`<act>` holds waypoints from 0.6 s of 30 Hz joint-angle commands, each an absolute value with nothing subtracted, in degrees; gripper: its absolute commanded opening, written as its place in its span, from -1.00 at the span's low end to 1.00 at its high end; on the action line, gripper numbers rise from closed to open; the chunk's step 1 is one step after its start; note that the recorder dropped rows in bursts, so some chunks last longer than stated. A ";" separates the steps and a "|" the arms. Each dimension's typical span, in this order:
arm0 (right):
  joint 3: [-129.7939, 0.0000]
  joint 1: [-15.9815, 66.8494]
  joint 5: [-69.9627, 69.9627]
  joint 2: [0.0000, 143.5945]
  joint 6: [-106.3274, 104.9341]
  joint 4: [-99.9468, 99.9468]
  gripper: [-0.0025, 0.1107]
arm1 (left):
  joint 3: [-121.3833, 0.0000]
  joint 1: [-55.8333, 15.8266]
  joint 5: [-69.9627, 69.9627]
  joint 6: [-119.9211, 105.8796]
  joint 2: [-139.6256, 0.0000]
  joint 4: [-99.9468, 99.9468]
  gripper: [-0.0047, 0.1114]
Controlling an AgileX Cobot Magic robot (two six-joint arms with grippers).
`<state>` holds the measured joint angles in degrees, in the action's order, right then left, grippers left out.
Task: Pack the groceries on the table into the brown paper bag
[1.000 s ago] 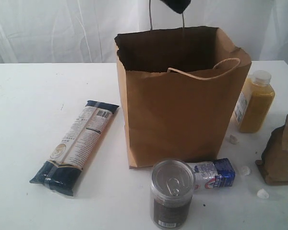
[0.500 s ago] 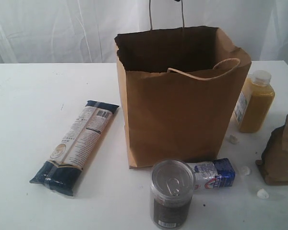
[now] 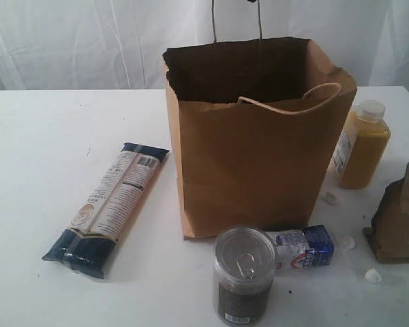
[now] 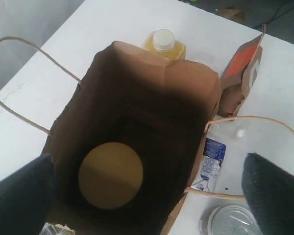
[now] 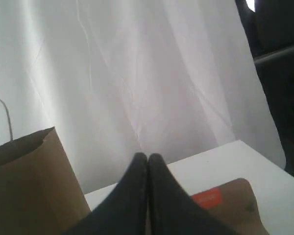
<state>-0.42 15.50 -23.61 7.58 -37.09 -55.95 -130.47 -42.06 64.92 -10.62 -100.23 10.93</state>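
- The left end effector [image 4: 147,164] hangs over the mouth of the brown paper bag [image 3: 259,157], jaws fully apart, with nothing between them. The right end effector [image 5: 148,157] is pressed closed on nothing, near the brown orange-labelled pouch [image 5: 240,200].
- Only the clear jar with tan lid [image 4: 110,175] is inside the bag, at one side of the bottom. The pasta packet [image 3: 108,208], silver-topped can [image 3: 244,272], blue-white carton [image 3: 305,248], yellow juice bottle [image 3: 361,146] and the pouch wait on the table [image 3: 41,136].
- The front twine handle [image 3: 313,95] droops at the rim of the opening. A thing being lowered may catch in it and pull the light bag over.
- The can stands right against the carton, both just in front of the bag. A grasp on one may push the other or dent the bag wall.
- A heavy thing released from high up may strike the jar.
- The pasta packet is long, so I judge it must go in end-first; laid flat, it would probably jam on the rim.
- The jar's body is lost in the dark of the bag; only its lid shows.
- In the exterior view the pouch is cut off by the frame.
- That view shows almost nothing of either end effector, so their height is hard to judge.
- The small white bits [image 3: 373,275] near the pouch are too small to identify.
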 commanded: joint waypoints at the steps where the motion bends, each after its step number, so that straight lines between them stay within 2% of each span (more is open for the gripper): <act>1: 0.00 15.37 -25.38 7.38 -37.00 -59.47 -0.96 | -130.77 -42.41 69.96 -10.37 -99.62 11.47 0.89; 18: 0.00 15.37 -25.38 7.38 -35.84 -59.47 -0.96 | -130.77 -42.41 69.96 -10.49 -99.62 10.15 0.89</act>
<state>-0.42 15.50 -24.98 7.58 -35.99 -59.59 -130.47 -42.06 64.92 -10.62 -100.23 10.02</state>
